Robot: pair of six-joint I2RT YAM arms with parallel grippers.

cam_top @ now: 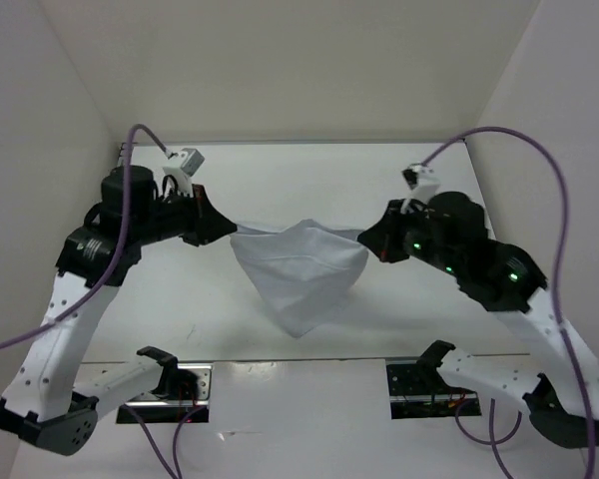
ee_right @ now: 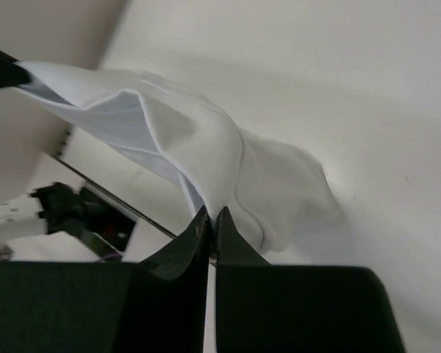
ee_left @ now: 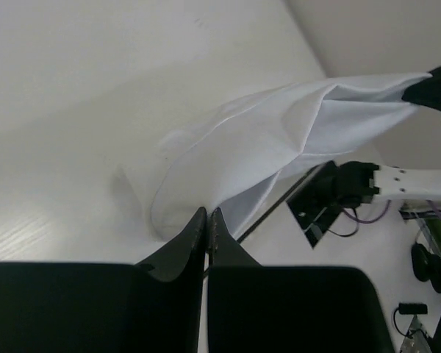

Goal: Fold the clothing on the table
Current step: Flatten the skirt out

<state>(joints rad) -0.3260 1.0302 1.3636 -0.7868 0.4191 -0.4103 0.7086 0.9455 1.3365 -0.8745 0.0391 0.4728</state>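
- The left pincer (ee_left: 207,215) fills the bottom of its wrist view, black fingers pressed together on one corner of the clothing (cam_top: 299,274).
- The right pincer (ee_right: 212,215) is shut the same way, pinching the opposite corner.
- Both pincers hang above the table (cam_top: 180,299), well apart, one left and one right of its middle, tips pointing toward each other.
- The clothing is strung between them. Its top edge runs slack and folded from pincer to pincer, and the rest sags to a point aimed at the near edge.
- In the wrist views its lower part appears to rest crumpled on the table, with a faint shadow beside it.
- Purple cables (cam_top: 554,180) loop from the wrists over both arms.
- White walls (cam_top: 40,100) stand at the table's left, back and right.
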